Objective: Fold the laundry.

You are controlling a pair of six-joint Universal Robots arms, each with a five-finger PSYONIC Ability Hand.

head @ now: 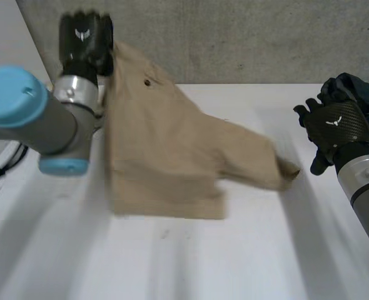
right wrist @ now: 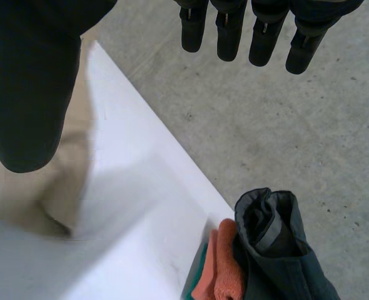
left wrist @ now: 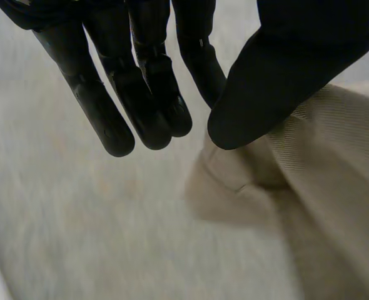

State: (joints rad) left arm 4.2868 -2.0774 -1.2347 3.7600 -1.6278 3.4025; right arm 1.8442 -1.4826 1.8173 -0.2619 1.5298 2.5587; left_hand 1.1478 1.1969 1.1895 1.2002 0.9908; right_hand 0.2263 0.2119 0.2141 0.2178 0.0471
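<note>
A tan garment point(head: 166, 150) with a dark button near its top hangs from my left hand point(head: 84, 40), which is raised at the table's far left. Its lower part lies in folds on the white table point(head: 247, 262), and one leg trails off to the right. In the left wrist view my left hand point(left wrist: 141, 94) has its thumb closed toward the fingers on a corner of the tan garment point(left wrist: 322, 187). My right hand point(head: 334, 128) hovers at the table's right side, off the cloth. Its fingers point(right wrist: 234, 37) are straight and spread, and the garment's end point(right wrist: 65, 181) lies below its thumb.
A pile of other laundry sits at the table's right edge behind my right hand: a dark grey garment point(right wrist: 272, 250) with an orange cloth point(right wrist: 222, 269) and a teal one beside it. Grey floor lies beyond the table point(right wrist: 134, 206).
</note>
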